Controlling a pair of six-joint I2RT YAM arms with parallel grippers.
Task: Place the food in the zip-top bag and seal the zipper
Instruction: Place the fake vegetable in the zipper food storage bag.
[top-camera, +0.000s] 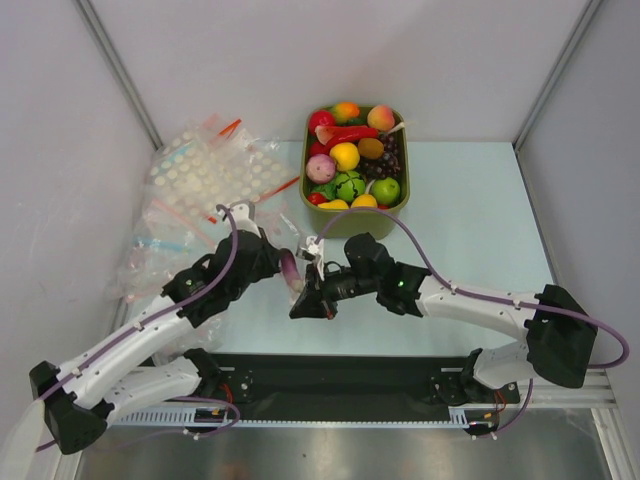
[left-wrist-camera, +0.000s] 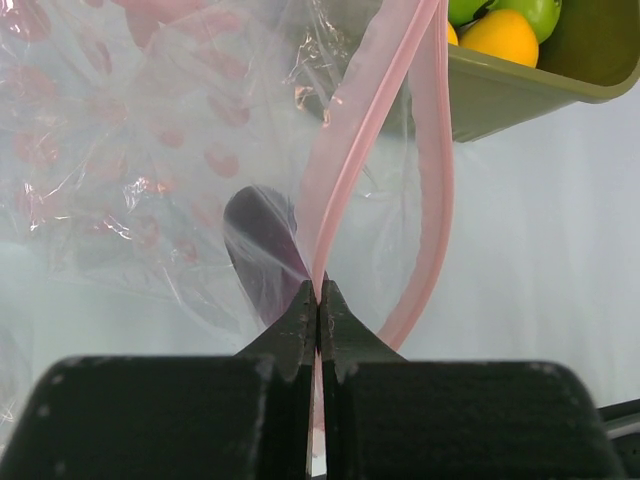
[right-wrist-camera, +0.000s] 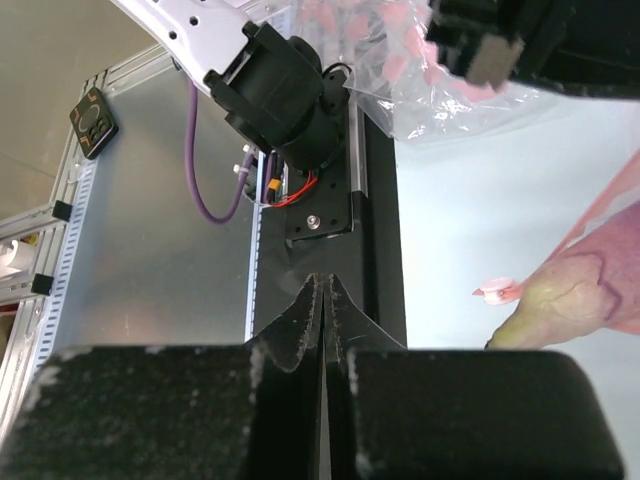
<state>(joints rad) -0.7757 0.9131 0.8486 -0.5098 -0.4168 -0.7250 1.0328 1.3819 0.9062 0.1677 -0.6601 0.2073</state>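
Left wrist view: left pincer (left-wrist-camera: 318, 297) tight on pink zipper (left-wrist-camera: 441, 160).

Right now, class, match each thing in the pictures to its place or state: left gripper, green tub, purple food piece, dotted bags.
Things:
1 left gripper
2 green tub
3 purple food piece
4 dotted bags

Places or states:
A heaped at the table's left side
B jaws shut on the pink zipper
C holds loose toy fruit
D behind the zip-top bag's clear plastic

Pairs: 1-B, 2-C, 3-D, 4-A.
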